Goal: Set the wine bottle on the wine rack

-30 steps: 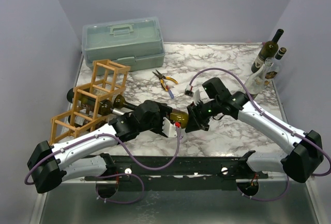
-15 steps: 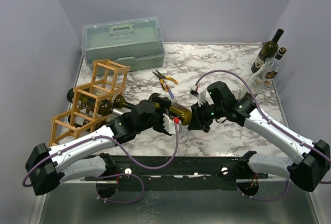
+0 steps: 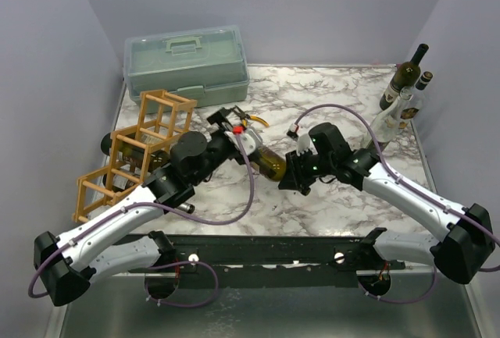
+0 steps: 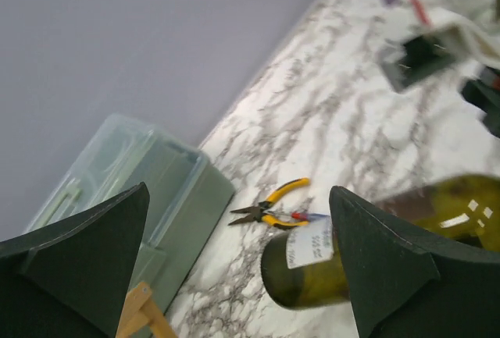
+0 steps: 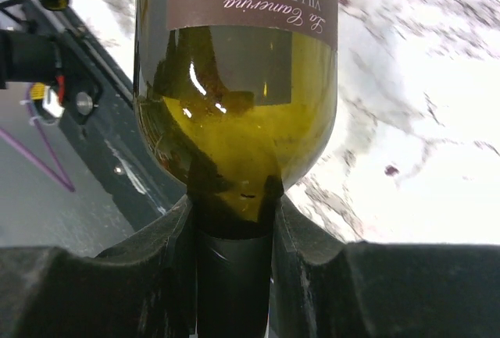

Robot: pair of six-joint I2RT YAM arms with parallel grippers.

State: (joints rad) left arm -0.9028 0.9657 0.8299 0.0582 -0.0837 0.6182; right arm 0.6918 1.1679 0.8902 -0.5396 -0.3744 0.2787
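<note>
The wine bottle [image 3: 270,165], olive green with a brown label, lies tilted over the marble table, its base pointing left. My right gripper [image 3: 295,172] is shut on its neck; the right wrist view shows the bottle [image 5: 234,80] with the neck clamped between the pads. My left gripper [image 3: 237,125] is open and raised above the bottle's base end, apart from it. In the left wrist view the bottle's base [image 4: 312,264] shows low between the spread fingers [image 4: 391,268]. The wine rack [image 3: 141,151], of orange-tan sticks, stands at the left with dark bottles [image 3: 111,144] lying in it.
A pale green toolbox [image 3: 187,61] stands at the back left and also shows in the left wrist view [image 4: 133,190]. Yellow-handled pliers [image 3: 254,123] lie mid-table, by the left gripper. Several upright bottles [image 3: 405,84] stand at the back right corner.
My left gripper has let go of the bottle's body, opened, and risen back toward the pliers. The right gripper keeps the neck and has shifted slightly left.
</note>
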